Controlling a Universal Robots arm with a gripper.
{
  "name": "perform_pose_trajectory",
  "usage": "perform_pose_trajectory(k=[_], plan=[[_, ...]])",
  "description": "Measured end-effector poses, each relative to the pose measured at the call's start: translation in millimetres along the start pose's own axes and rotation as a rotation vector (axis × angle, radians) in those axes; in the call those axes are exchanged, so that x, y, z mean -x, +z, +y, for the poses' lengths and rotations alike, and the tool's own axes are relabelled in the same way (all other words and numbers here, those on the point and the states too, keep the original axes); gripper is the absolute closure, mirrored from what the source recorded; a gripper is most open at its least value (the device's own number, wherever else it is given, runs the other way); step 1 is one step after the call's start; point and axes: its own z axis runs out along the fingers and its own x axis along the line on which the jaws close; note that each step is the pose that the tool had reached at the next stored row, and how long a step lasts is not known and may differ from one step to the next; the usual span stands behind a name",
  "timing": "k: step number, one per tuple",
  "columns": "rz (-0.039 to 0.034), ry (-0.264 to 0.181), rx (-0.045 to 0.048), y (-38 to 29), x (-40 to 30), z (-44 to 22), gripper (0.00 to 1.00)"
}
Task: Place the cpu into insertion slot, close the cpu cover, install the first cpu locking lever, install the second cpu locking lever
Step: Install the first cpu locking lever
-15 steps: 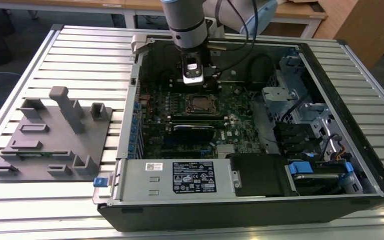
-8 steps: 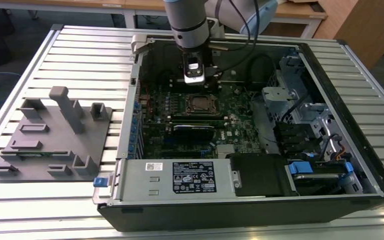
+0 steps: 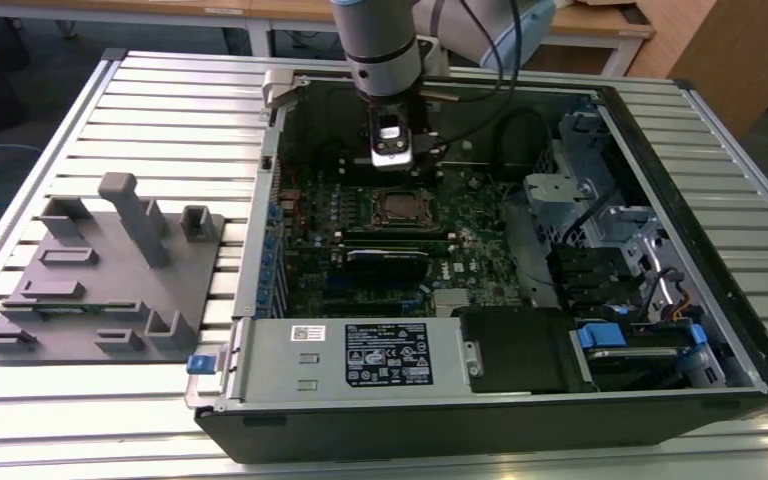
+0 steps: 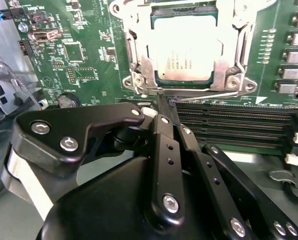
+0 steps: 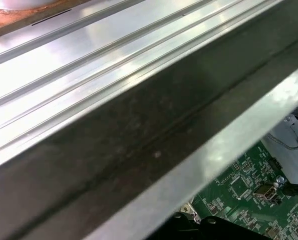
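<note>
Silver cpu cover point(image 4: 138, 52) frames the cpu point(image 4: 186, 45); my gripper point(image 4: 165, 102), tips pressed together, could skid off the thin, springy locking lever point(image 4: 214, 93).

power supply label point(image 3: 387, 355) — print too small | cpu point(image 4: 186, 47) — markings washed out
</note>
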Motion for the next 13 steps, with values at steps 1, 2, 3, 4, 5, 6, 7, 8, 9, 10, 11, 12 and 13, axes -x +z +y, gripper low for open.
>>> perform_pose_trajectory(k=[1,2,3,4,5,6,7,8,9,10,11,12,13], plan=[[-0.0005,0.001,-0.0007,0.4,0.9,0.7,0.90],[-0.0010,0.002,-0.0012,0.8,1.6,1.3,0.90],[-0.0013,0.003,-0.0016,1.1,2.1,1.8,0.90],[-0.0017,0.004,-0.0021,1.4,2.6,2.3,0.90],[-0.0021,0.004,-0.0026,1.6,3.1,2.7,0.90],[-0.0025,0.005,-0.0028,1.8,3.3,3.0,0.90],[-0.0026,0.006,-0.0030,1.8,3.2,3.1,0.90],[-0.0029,0.007,-0.0034,1.8,3.1,3.3,0.90],[-0.0031,0.007,-0.0036,1.9,2.9,3.6,0.90],[-0.0033,0.008,-0.0038,1.9,2.7,3.9,0.90],[-0.0034,0.009,-0.0038,1.9,2.4,4.4,0.90],[-0.0034,0.009,-0.0039,2.0,2.0,4.8,0.90],[-0.0035,0.009,-0.0040,2.0,1.7,5.3,0.90]])
